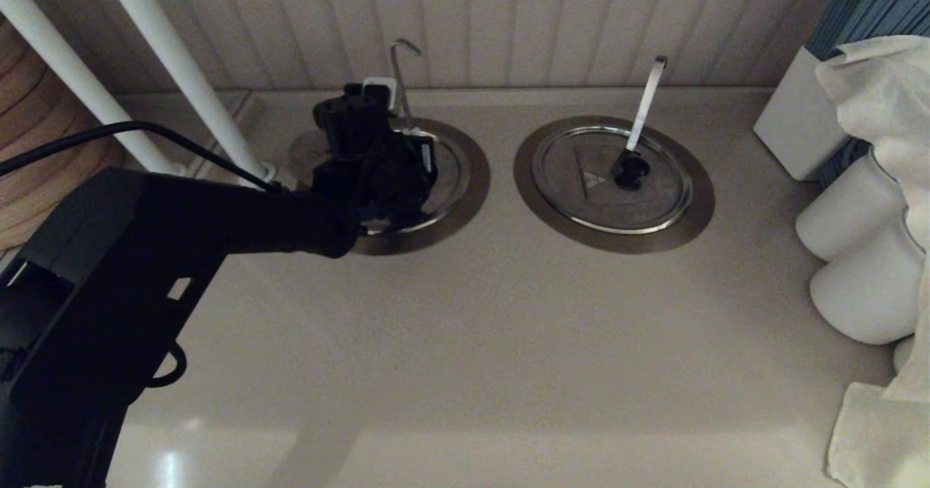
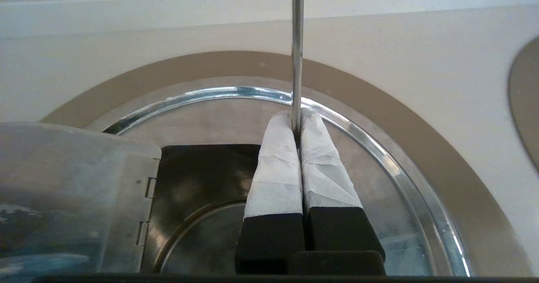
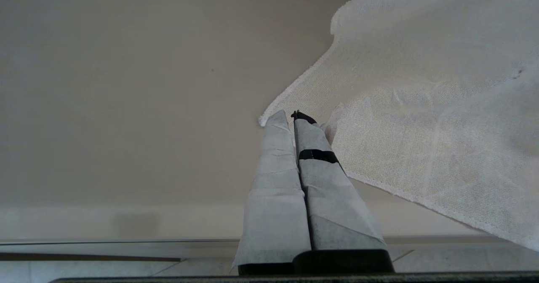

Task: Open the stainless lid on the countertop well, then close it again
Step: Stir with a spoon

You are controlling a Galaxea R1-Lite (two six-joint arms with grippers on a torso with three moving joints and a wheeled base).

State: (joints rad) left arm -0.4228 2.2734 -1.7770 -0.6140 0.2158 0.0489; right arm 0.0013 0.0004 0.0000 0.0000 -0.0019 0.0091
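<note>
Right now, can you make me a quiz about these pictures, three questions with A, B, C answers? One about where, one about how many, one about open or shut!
1. Where is the left gripper?
A. above the countertop well with the slim hooked handle
B. above the well with the broad handle
C. resting on a towel

2. How many steel-ringed wells are in the counter?
A. one
B. two
C. four

3. How are the right gripper's fingers?
A. spread wide
B. pressed together
C. clamped on a cup

Answers:
1 A: the head view shows the left arm reaching over that well.
2 B: the countertop well and the twin well sit side by side.
3 B: no gap shows between them, above the white cloth.
</note>
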